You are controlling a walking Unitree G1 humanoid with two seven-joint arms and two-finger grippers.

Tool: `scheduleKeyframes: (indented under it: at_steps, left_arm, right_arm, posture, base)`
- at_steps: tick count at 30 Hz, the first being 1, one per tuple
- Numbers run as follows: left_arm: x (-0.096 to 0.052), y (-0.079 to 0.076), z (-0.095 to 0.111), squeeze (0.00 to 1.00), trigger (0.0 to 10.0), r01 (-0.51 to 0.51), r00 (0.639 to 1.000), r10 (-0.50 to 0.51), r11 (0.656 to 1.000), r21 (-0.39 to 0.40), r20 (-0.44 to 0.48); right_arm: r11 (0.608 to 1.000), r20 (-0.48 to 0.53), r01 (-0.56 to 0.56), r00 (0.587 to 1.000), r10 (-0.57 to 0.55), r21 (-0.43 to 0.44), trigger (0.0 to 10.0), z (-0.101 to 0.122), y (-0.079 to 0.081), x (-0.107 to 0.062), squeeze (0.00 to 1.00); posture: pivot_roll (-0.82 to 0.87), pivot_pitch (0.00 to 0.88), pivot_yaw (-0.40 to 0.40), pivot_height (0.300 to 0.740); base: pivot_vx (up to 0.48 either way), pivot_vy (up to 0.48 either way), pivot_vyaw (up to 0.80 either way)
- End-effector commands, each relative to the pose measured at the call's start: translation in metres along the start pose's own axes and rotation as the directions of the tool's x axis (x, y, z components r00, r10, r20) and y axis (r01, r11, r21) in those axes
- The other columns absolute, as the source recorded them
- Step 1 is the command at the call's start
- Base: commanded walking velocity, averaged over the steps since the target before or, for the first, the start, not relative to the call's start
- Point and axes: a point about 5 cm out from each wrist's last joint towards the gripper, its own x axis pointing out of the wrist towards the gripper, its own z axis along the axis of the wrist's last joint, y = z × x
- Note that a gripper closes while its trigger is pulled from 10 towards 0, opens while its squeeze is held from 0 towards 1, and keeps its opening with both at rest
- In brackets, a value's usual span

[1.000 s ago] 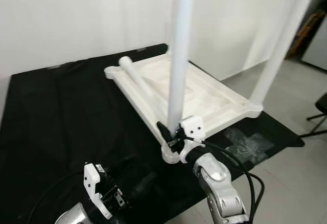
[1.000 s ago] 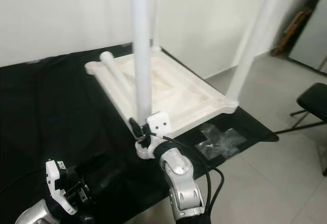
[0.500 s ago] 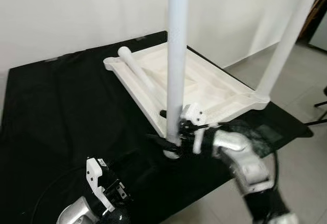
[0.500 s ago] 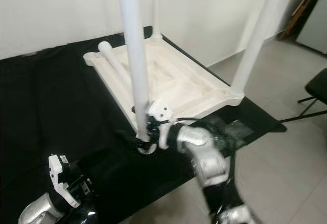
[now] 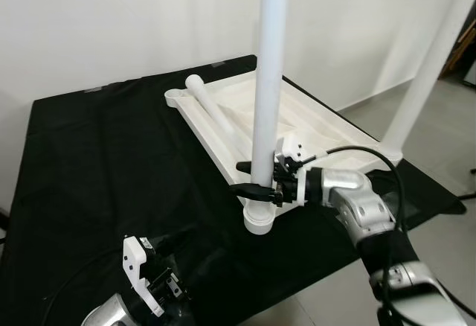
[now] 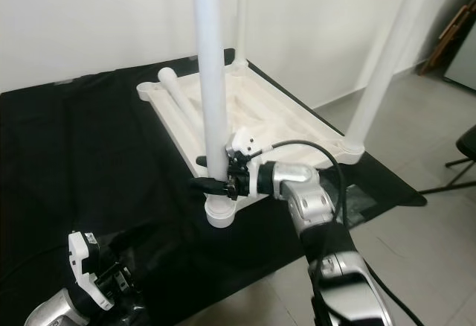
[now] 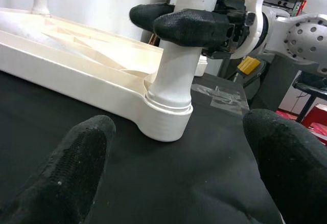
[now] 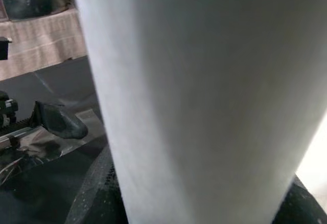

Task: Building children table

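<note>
A white plastic tabletop (image 5: pixel 312 121) lies upside down on a black cloth (image 5: pixel 104 162). A white leg (image 5: pixel 266 95) stands upright in its near corner socket (image 5: pixel 259 220). My right gripper (image 5: pixel 253 179) is shut around this leg just above the socket, and the leg's surface (image 8: pixel 194 91) is close up in the right wrist view. Another leg (image 5: pixel 428 65) stands at the right corner, and a third (image 6: pixel 240 13) at the far corner. A loose leg (image 5: pixel 219 114) lies across the tabletop. My left gripper (image 7: pixel 176 142) is open, low over the cloth, facing the near socket (image 7: pixel 166 121).
A white wall runs behind the cloth. Grey tiled floor (image 6: pixel 416 251) lies to the right, with a clear plastic bag (image 6: pixel 366 199) on the cloth's edge and a dark chair (image 6: pixel 468 144) at the far right. The cloth's front edge (image 5: pixel 297 296) is near my right arm.
The view has shifted. My right forearm has swung out to the right while its gripper stays on the near leg, now a little higher above the socket. The left arm stays low.
</note>
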Motion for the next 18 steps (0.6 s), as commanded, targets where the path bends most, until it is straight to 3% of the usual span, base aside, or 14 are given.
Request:
scheduleKeyframes:
  at_steps: [1,5,6,7,8,9,10,11,13,14,15,16,18]
  left_arm:
    - [-0.003,0.0,-0.004,0.0,10.0,-0.009,1.0,0.009,1.0,-0.004,-0.019]
    - [-0.004,0.0,-0.004,0.0,10.0,-0.007,1.0,0.007,1.0,-0.008,-0.023]
    - [-0.005,-0.001,-0.004,0.0,10.0,-0.005,1.0,0.005,1.0,-0.012,-0.026]
    - [-0.006,-0.001,-0.004,0.0,10.0,-0.003,1.0,0.003,1.0,-0.013,-0.028]
    - [-0.006,-0.001,-0.004,0.0,10.0,-0.003,1.0,0.003,1.0,-0.013,-0.028]
    - [-0.007,0.0,-0.004,0.0,10.0,-0.003,1.0,0.002,1.0,-0.015,-0.029]
    - [-0.006,0.0,-0.004,0.0,10.0,-0.003,1.0,0.002,1.0,-0.016,-0.03]
    - [-0.005,0.001,-0.004,0.0,10.0,0.001,0.999,-0.001,1.0,-0.016,-0.032]
    - [-0.005,0.001,-0.004,0.0,10.0,0.001,0.999,-0.001,1.0,-0.016,-0.032]
    - [-0.004,0.001,-0.005,0.0,10.0,0.004,0.999,-0.005,1.0,-0.014,-0.036]
    - [-0.004,0.001,-0.005,0.0,10.0,0.004,0.999,-0.005,1.0,-0.014,-0.036]
    - [-0.004,0.002,-0.005,0.0,10.0,0.007,0.999,-0.007,1.0,-0.013,-0.039]
    - [-0.003,0.003,-0.005,0.0,10.0,0.007,0.999,-0.008,1.0,-0.014,-0.04]
  right_arm:
    - [1.0,-0.002,-0.007,1.0,0.007,0.02,0.0,-0.008,0.009,0.002,0.0]
    - [0.998,-0.007,0.051,0.999,-0.051,0.032,0.0,-0.015,0.01,0.0,0.0]
    - [0.976,-0.018,0.205,0.979,-0.204,0.075,0.0,-0.027,0.016,0.003,0.0]
    - [0.92,-0.036,0.377,0.926,-0.375,0.106,0.0,-0.037,0.022,0.007,0.0]
    - [0.92,-0.036,0.377,0.926,-0.375,0.106,0.0,-0.037,0.022,0.007,0.0]
    - [0.806,-0.06,0.577,0.816,-0.575,0.131,0.0,-0.048,0.028,0.01,0.0]
    - [0.739,-0.121,0.656,0.755,-0.645,0.153,0.0,-0.064,0.05,0.018,0.0]
    - [0.745,-0.143,0.644,0.765,-0.628,0.175,0.0,-0.074,0.076,0.033,0.0]
    - [0.745,-0.143,0.644,0.765,-0.628,0.175,0.0,-0.074,0.076,0.033,0.0]
    - [0.782,-0.136,0.592,0.806,-0.577,0.194,0.0,-0.075,0.094,0.047,0.0]
    - [0.782,-0.136,0.592,0.806,-0.577,0.194,0.0,-0.075,0.094,0.047,0.0]
    - [0.815,-0.123,0.541,0.841,-0.527,0.205,0.0,-0.074,0.105,0.056,0.0]
    - [0.823,-0.114,0.536,0.844,-0.524,0.188,0.0,-0.071,0.1,0.057,0.0]
  posture:
    - [-0.06,0.094,0.01,0.74]
    - [-0.06,0.097,0.009,0.74]
    - [-0.07,0.1,0.0,0.74]
    - [-0.07,0.102,0.004,0.74]
    - [-0.07,0.102,0.004,0.74]
    - [-0.08,0.103,0.007,0.74]
    - [-0.07,0.104,0.012,0.74]
    - [-0.07,0.104,0.013,0.74]
    - [-0.07,0.104,0.013,0.74]
    - [-0.08,0.103,0.026,0.74]
    - [-0.08,0.103,0.026,0.74]
    - [-0.08,0.102,0.025,0.74]
    - [-0.09,0.096,0.024,0.74]
  base:
    - [0.0,0.0,0.0]
    - [0.0,0.0,0.0]
    - [0.0,0.0,0.0]
    - [0.0,0.0,0.0]
    - [0.0,0.0,0.0]
    - [0.0,0.0,0.0]
    - [0.0,0.0,0.0]
    - [0.0,0.0,0.0]
    - [0.0,0.0,0.0]
    - [0.0,0.0,0.0]
    - [0.0,0.0,0.0]
    - [0.0,0.0,0.0]
    - [0.0,0.0,0.0]
